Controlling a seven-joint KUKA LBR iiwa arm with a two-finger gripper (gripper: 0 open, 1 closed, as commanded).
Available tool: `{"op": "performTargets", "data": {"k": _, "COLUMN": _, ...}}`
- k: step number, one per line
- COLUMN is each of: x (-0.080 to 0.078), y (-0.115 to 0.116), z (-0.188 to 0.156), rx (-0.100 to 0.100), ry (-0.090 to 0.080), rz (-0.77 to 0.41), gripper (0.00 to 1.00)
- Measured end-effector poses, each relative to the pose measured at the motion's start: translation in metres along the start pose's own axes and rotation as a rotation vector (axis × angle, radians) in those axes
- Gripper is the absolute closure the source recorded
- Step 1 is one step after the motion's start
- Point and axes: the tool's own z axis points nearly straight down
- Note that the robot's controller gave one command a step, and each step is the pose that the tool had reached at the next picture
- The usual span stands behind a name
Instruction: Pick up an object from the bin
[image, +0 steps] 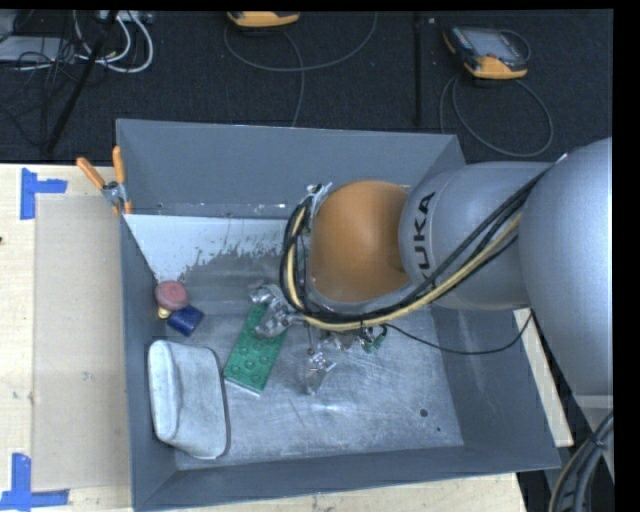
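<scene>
Camera view. Grey metal bin (280, 165), seen from above. The arm (560, 240) comes in from the right, with its orange wrist cover (355, 240) over the middle of the bin and black and yellow cables (293, 262) looped along the cover's left edge.

The gripper (320, 374) hangs below the cover, low over the scuffed bin floor near the centre. It stands over the upper end of a green plate and the bare metal beside it. How far it is open cannot be told, and whether it has hold of anything cannot be told either.

Nearest thing: a green studded plate (252, 355), flat and rectangular, lying tilted on the floor with its upper end under the gripper's left finger. The small silvery piece (267, 297) at the plate's upper end is that finger.

Further left, near the left wall: a pink round knob (171, 293) with a small blue block (186, 320) just beside it, lower right. Below those, in the front left corner, a pale grey folded pad (188, 398), well apart from the gripper.
</scene>
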Motion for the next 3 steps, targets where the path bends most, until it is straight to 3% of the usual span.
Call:
{"op": "performTargets", "data": {"k": 1, "x": -0.002, "y": -0.002, "z": -0.005, "rx": 0.003, "ry": -0.005, "rz": 0.004, "gripper": 1.0}}
{"op": "performTargets", "data": {"k": 2, "x": 0.006, "y": -0.01, "z": -0.104, "rx": 0.006, "ry": -0.005, "rz": 0.032, "gripper": 1.0}}
{"op": "performTargets", "data": {"k": 3, "x": 0.025, "y": -0.019, "z": -0.217, "rx": 0.008, "ry": -0.008, "rz": 0.003, "gripper": 1.0}}
